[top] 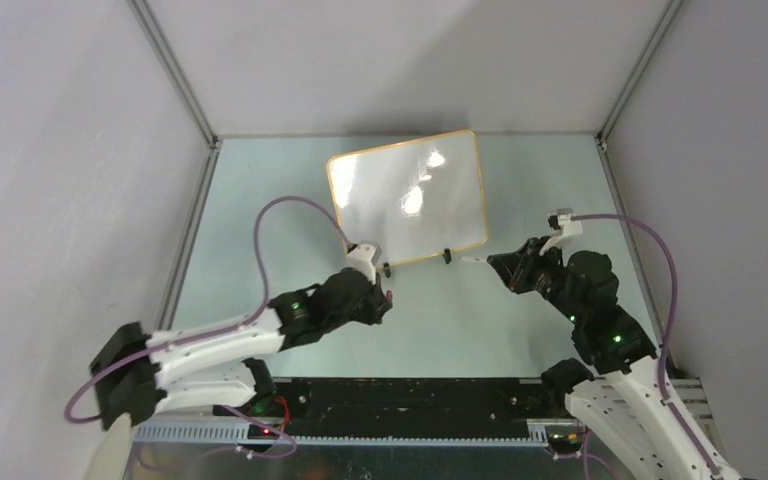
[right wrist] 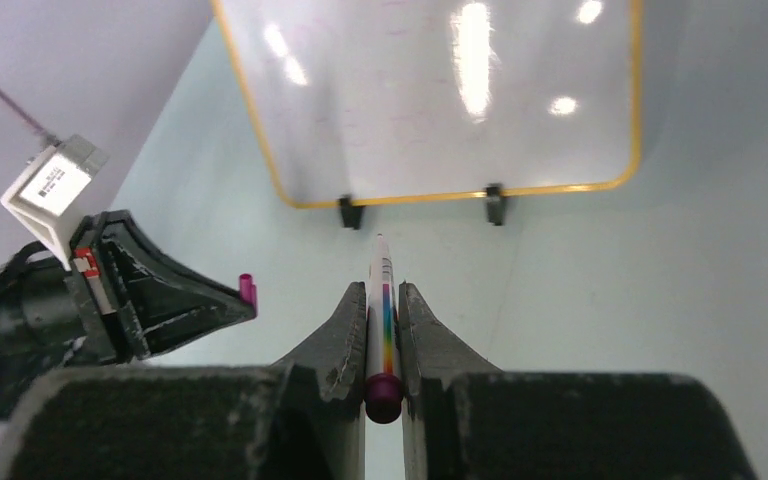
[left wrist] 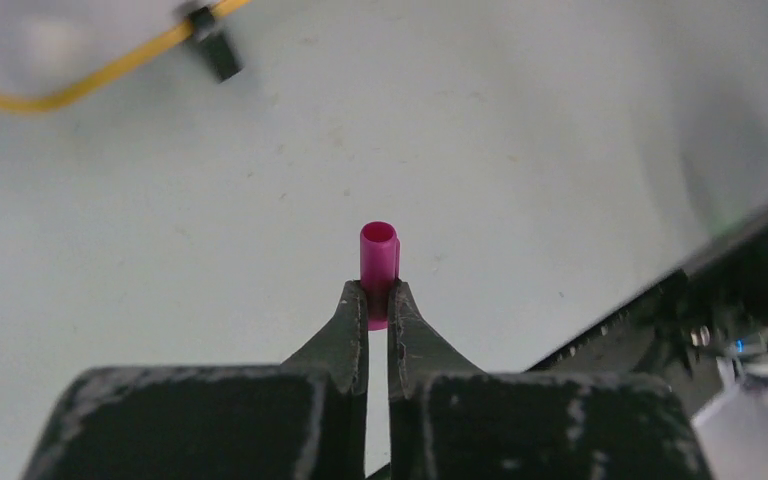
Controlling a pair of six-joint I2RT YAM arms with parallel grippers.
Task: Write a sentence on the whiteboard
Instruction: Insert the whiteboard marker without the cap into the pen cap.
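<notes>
The whiteboard (top: 408,196), glossy white with an orange-yellow frame and two black clip feet, stands at the back middle of the table; it also shows in the right wrist view (right wrist: 440,95), blank. My right gripper (right wrist: 384,290) is shut on a white marker (right wrist: 383,300) with a rainbow stripe and purple end, tip uncapped and pointing at the board's lower edge. In the top view this gripper (top: 508,266) is right of the board's near corner. My left gripper (left wrist: 379,290) is shut on the magenta marker cap (left wrist: 378,258), near the board's left foot (left wrist: 212,50).
Grey walls with metal corner posts close in the pale green table (top: 440,320) on three sides. A black rail (top: 400,400) runs along the near edge between the arm bases. Purple cables loop from both wrists.
</notes>
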